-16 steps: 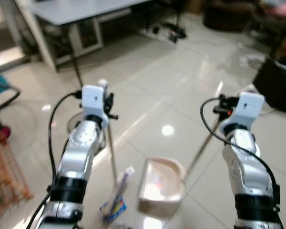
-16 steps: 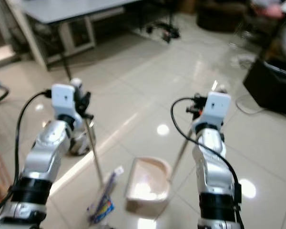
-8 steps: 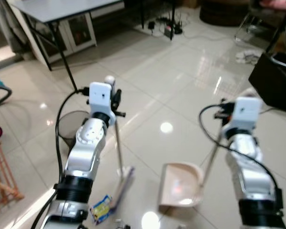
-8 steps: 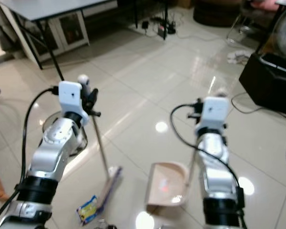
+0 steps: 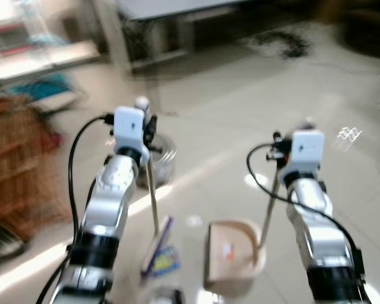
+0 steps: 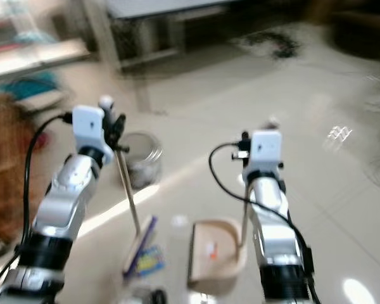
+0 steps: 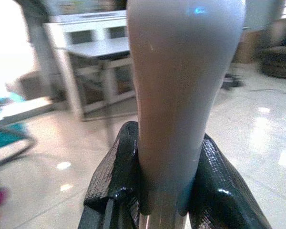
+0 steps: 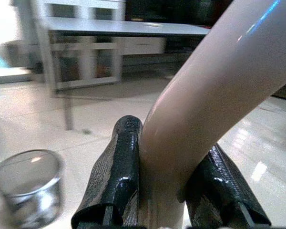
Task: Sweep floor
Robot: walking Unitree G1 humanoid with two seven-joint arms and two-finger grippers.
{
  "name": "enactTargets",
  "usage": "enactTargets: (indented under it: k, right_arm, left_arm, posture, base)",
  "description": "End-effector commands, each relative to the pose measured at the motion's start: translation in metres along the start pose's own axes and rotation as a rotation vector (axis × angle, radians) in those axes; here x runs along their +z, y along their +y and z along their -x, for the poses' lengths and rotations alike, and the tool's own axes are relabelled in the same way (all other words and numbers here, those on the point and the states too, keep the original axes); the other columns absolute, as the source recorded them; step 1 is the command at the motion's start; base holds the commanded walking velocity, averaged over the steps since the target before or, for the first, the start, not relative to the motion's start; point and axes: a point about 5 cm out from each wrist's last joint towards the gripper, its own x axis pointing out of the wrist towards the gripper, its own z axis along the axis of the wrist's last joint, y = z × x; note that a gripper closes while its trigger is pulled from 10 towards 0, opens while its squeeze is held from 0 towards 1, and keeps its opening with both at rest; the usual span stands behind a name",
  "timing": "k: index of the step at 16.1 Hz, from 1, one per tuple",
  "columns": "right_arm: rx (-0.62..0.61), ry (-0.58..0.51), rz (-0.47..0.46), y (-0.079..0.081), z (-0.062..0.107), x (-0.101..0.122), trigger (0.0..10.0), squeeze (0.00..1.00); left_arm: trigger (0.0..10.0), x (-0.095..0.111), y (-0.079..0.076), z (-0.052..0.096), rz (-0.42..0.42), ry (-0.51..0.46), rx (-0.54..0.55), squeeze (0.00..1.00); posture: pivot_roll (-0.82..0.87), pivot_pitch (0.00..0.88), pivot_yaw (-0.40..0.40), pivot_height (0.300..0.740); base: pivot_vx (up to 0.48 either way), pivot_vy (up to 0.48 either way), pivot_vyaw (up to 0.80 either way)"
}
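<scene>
Open floor [image 5: 342,114] is lying ahead and to the right. A metal bin [image 6: 142,155] is standing just behind the broom handle [image 5: 153,202]. A wooden rack [image 5: 16,164] is blocking the left, a table [image 5: 171,9] the far side.

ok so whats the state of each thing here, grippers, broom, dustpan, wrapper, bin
left gripper: shut on the grey broom handle
right gripper: shut on the beige dustpan handle
long-handled broom: near upright, head on the tiled floor
beige dustpan: resting on the floor, a small scrap inside
blue and yellow wrapper: on the floor beside the broom head, outside the dustpan
round metal mesh bin: upright, behind the broom
</scene>
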Motion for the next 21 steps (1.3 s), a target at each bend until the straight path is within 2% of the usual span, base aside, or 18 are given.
enactTargets:
  k: [1,6,10,15,21]
  right_arm:
    - [0.030,-0.049,-0.003,0.006,-0.004,0.009,10.0,0.00]
    - [0.030,-0.043,-0.024,0.003,-0.002,0.004,10.0,0.00]
    - [0.018,-0.047,-0.029,0.000,0.003,0.000,10.0,0.00]
    - [-0.015,-0.029,-0.031,-0.011,0.010,-0.008,10.0,0.00]
    - [-0.027,-0.004,-0.033,-0.010,0.014,-0.009,10.0,0.00]
  left_arm:
    - [10.0,0.008,0.003,0.001,-0.033,-0.035,-0.001,0.00]
    - [10.0,0.007,0.001,0.001,-0.032,-0.031,-0.017,0.00]
    - [10.0,0.000,-0.003,0.004,-0.054,-0.011,-0.030,0.00]
    - [10.0,-0.007,-0.002,0.012,-0.037,0.021,-0.027,0.00]
    - [10.0,-0.011,-0.012,0.011,-0.022,0.046,-0.070,0.00]
  posture:
    - [0.03,0.069,0.048,0.740]
    - [0.03,0.083,0.053,0.740]
    - [0.03,0.098,0.060,0.740]
    - [0.03,0.117,0.066,0.740]
    - [0.02,0.129,0.066,0.740]
  base:
    - [0.480,0.000,0.80]
    - [0.478,0.000,0.16]
    - [0.000,0.000,0.00]
    - [0.000,0.000,0.00]
    - [0.000,0.000,0.00]
